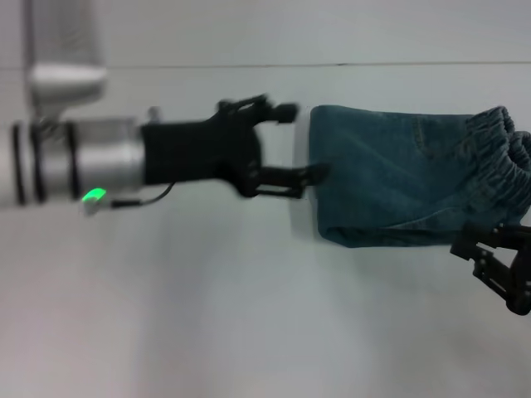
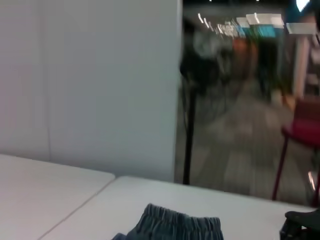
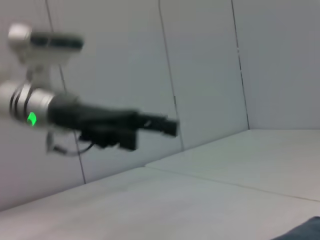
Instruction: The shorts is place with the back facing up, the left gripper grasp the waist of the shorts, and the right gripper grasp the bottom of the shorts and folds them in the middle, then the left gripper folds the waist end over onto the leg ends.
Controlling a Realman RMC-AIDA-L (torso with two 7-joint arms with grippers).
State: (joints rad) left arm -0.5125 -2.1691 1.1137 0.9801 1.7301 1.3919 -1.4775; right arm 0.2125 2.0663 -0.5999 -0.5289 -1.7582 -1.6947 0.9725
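The shorts lie folded on the white table, blue-green denim with a stitched pocket outline showing. Their ruffled waist is bunched at the right end, and a smooth folded edge faces left. My left gripper hangs open just left of that folded edge, its lower finger well above the cloth and holding nothing. My right gripper sits at the shorts' near right corner, beside the waist. The left wrist view shows the waist and the right gripper. The right wrist view shows the left gripper above the table.
A table seam runs across the far side. White wall panels stand behind the table. In the left wrist view a dark room with a red chair opens beyond the table's end.
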